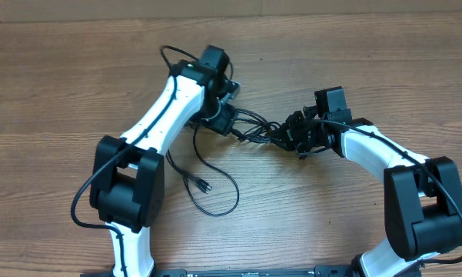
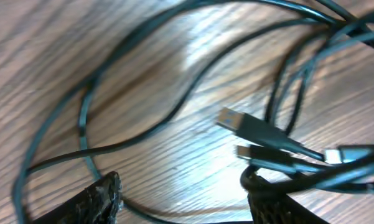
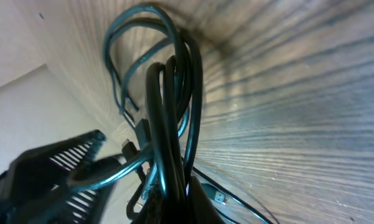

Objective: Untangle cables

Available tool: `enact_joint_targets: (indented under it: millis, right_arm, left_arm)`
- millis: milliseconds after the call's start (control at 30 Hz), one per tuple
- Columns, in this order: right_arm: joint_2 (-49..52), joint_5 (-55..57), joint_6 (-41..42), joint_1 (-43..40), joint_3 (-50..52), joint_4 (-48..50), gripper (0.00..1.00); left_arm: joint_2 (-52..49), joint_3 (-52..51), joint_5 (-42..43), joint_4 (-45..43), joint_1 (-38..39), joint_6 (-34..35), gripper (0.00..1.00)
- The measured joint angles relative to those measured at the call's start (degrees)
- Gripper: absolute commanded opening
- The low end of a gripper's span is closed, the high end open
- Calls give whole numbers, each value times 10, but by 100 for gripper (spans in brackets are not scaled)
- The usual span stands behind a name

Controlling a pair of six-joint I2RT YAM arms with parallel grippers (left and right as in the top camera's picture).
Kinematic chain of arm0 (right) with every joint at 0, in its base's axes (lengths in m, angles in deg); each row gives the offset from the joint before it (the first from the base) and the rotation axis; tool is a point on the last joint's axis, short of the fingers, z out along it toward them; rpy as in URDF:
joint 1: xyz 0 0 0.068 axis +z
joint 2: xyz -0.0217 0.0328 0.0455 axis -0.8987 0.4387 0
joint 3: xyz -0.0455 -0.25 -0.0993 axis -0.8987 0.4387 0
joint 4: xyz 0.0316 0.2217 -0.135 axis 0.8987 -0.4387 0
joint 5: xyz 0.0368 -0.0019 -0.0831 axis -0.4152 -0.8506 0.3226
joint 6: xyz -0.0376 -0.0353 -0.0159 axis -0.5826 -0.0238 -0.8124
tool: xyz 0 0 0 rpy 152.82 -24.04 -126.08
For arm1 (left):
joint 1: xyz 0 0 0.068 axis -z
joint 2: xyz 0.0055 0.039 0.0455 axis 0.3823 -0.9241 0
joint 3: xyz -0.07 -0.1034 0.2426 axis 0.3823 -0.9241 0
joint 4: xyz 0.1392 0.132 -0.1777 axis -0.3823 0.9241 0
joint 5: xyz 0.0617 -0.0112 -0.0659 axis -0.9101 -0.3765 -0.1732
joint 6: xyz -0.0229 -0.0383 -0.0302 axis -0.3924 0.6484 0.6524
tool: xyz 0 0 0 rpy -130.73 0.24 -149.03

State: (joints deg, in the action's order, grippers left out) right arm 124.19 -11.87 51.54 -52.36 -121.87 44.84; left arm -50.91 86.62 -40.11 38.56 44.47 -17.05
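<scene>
L gripper (image 2: 180, 190) spread, nothing pinched; plugs (image 2: 243, 124) lie just ahead. R gripper (image 1: 294, 137) buried in cables (image 1: 250, 127), bunched between both grippers on table (image 1: 61, 61); grip can't tell. You: w/ L take one plug end only, draw slowly away from R gripper.

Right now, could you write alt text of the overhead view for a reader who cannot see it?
A tangle of thin black cables lies on a wooden table, with the left claw at one end and the right claw at the other. One loose loop with a plug trails toward the robot's side.
</scene>
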Motion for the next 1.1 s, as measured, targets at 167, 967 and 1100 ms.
enact_joint_targets:
  millis: [167, 967, 1100]
  right_arm:
    - [0, -5, -11, 0, 0, -10, 4]
    - [0, -61, -11, -15, 0, -10, 4]
    - [0, -81, -15, -15, 0, -10, 4]
  left_arm:
    - [0, 0, -3, 0, 0, 0, 63]
    - [0, 0, 236, 58, 17, -305, 58]
    - [0, 0, 202, 23, 17, -266, 57]
